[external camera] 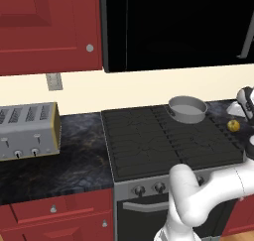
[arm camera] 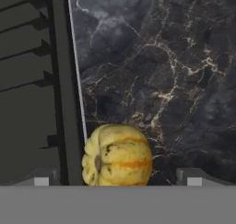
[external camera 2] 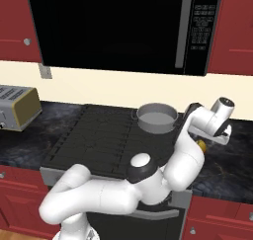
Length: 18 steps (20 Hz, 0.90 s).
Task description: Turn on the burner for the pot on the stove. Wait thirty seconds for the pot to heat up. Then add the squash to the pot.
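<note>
Marble counter [arm camera: 184, 80]: squash [arm camera: 117, 156] lies between fingers [arm camera: 41, 178].

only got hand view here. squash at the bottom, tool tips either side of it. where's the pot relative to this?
Observer: The pot sits on the stove's back right burner, beyond the squash and toward the stove's middle.
Operator: anything in the pot?
Observer: Nothing, just its pale grey inside.
Operator: squash on the stove or the counter?
Observer: On the dark marble counter, just off the stove's right edge; the arm's wrist hangs over it, with the tool pointing down at it.
Operator: anything else nearby I could hit?
Observer: Nothing close that I can see; a silver toaster stands on the counter left of the stove, far from the arm.
</note>
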Available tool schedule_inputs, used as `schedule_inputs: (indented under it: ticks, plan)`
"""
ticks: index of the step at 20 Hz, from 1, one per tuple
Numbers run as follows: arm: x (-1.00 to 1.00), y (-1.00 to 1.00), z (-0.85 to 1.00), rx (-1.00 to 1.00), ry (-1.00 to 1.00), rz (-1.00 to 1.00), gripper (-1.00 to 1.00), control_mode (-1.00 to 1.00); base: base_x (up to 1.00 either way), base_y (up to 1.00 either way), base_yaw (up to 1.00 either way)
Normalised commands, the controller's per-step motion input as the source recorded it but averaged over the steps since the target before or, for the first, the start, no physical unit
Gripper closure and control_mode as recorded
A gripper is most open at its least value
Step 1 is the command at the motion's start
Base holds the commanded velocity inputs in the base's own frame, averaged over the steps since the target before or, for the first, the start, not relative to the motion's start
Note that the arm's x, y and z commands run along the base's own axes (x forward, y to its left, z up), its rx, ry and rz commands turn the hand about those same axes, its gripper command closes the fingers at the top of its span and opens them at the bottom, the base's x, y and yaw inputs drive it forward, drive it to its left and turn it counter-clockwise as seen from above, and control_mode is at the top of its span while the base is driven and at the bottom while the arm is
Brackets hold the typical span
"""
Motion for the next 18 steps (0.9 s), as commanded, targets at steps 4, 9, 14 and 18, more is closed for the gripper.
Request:
schedule_inputs:
  ticks: [4, 9, 14, 18]
  plan:
    - [0.02, 0.0, -0.24, 0.01, 0.09, 0.06, -1.0, -1.0, 0.0, 0.0, 0.0]
    - [0.01, 0.0, -0.27, 0.0, 0.1, 0.04, -1.0, -1.0, 0.0, 0.0, 0.0]
    - [0.03, 0.0, -0.34, 0.0, 0.03, 0.03, -1.0, -1.0, 0.0, 0.0, 0.0]
    - [0.0, 0.01, -0.45, 0.01, 0.01, 0.02, 1.0, -1.0, 0.0, 0.0, 0.0]
